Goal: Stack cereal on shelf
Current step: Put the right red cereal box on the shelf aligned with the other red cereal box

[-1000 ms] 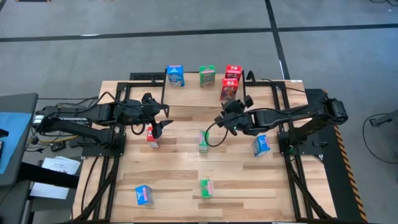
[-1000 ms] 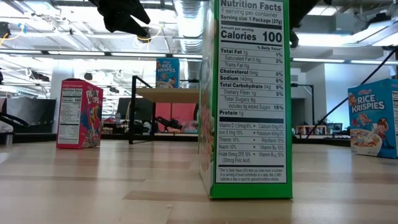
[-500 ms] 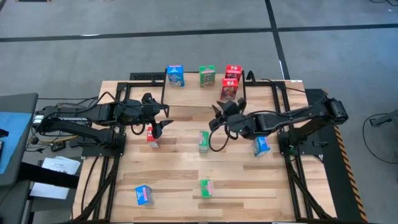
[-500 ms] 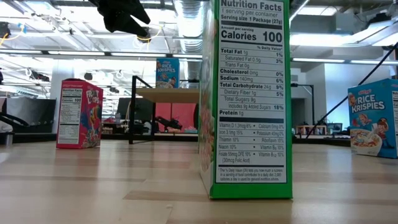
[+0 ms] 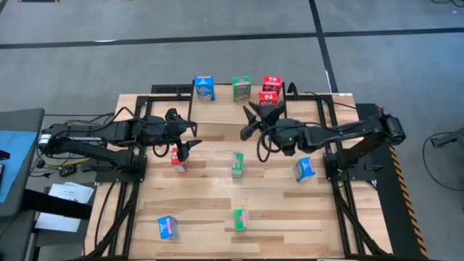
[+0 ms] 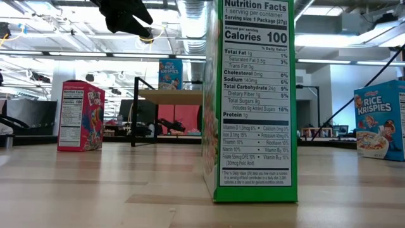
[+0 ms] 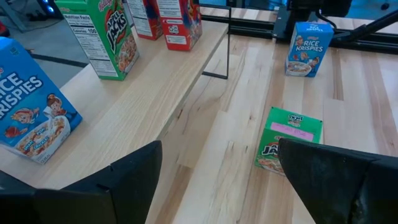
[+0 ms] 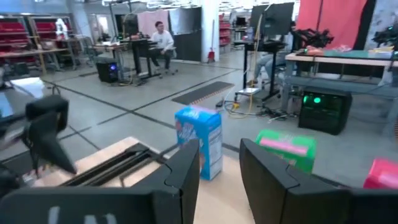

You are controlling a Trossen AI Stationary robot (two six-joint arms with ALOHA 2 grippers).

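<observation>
The shelf [image 5: 223, 96] stands at the table's far side and bears a blue cereal box [image 5: 204, 88], a green one [image 5: 242, 88] and two red ones [image 5: 270, 88], all upright on their bases. More cereal boxes sit on the tabletop: red [image 5: 177, 159], green [image 5: 237, 164], blue [image 5: 304, 169], blue [image 5: 167, 227], green [image 5: 240, 218]. My right gripper [image 5: 252, 119] hangs level just in front of the shelf, open, with nothing between its fingers [image 8: 273, 180]. My left gripper [image 5: 190, 141] hovers open above the red box on the table.
In the low view the near green box [image 6: 250, 101] fills the middle, with the red box [image 6: 81, 115] at the left and a blue one [image 6: 380, 120] at the right. Black frame rails [image 5: 337, 181] run along both table sides. People sit at desks [image 8: 163, 38] in the room beyond.
My right gripper has risen from above the table's middle and gone toward the shelf, tipping up from a downward slant to level. The left arm has kept still, and no box has moved.
</observation>
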